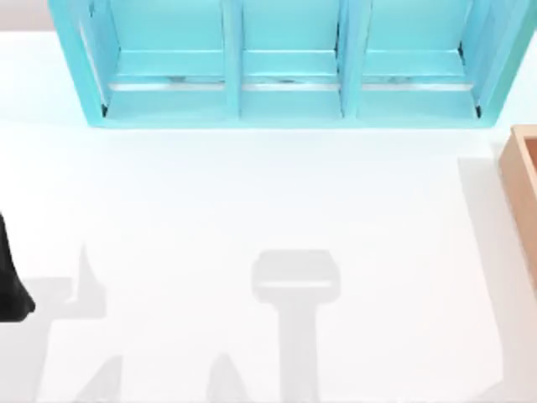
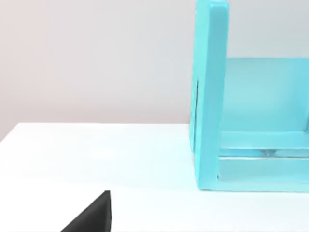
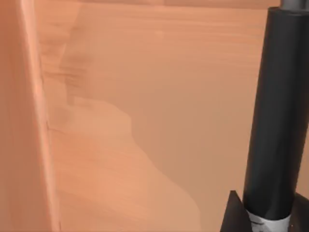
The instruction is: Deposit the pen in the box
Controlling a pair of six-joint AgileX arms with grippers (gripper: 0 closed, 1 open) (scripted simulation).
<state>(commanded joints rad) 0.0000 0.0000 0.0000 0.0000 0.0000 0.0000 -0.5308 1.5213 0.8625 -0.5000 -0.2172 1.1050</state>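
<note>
Our right arm has the pen (image 3: 275, 121) over the box (image 3: 145, 121): in the right wrist view the black barrel runs up the right side of the frame, its white band at the lower right, with the tan inner floor and a wall of the box behind it. A dark finger (image 3: 234, 212) of the right gripper (image 3: 263, 222) sits on each side of the barrel near the band, so we judge the fingers are pinching the pen. The pen's long axis points away from the fingers toward the box's interior, so letting go should drop it inside.

In the top view the box (image 1: 522, 168) shows at the right edge of the white table (image 1: 252, 210), below the cyan shelf unit (image 1: 285, 67).

Our left gripper (image 2: 91, 217) idles at the left edge of the table; we cannot tell how its fingers stand.
</note>
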